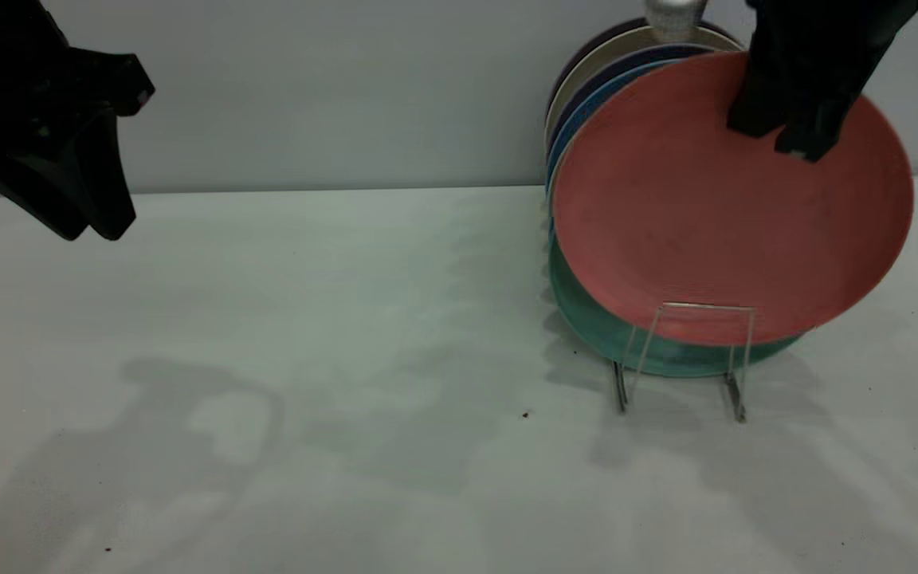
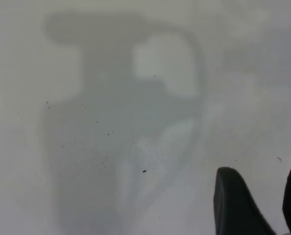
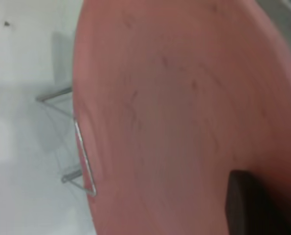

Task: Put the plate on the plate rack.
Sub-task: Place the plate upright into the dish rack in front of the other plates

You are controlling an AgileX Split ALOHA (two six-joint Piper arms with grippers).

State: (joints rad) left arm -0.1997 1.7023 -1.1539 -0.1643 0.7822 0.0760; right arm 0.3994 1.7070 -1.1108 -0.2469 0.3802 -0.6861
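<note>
The salmon-pink plate (image 1: 714, 207) stands nearly upright at the right, its lower edge behind the front loop of the silver wire plate rack (image 1: 686, 359). My right gripper (image 1: 786, 131) is shut on the plate's upper rim, one black finger lying across its face. In the right wrist view the plate (image 3: 184, 112) fills the picture, with that finger (image 3: 243, 205) against it and the rack's wire loop (image 3: 84, 156) at its edge. My left gripper (image 1: 84, 215) hangs open at the far left, above bare table; its fingers (image 2: 233, 200) show in the left wrist view.
A teal-green plate (image 1: 626, 335) stands in the rack right behind the pink one. Behind it are blue, cream and dark plates (image 1: 586, 104), near the grey back wall. The white table (image 1: 307, 359) stretches bare to the left and front.
</note>
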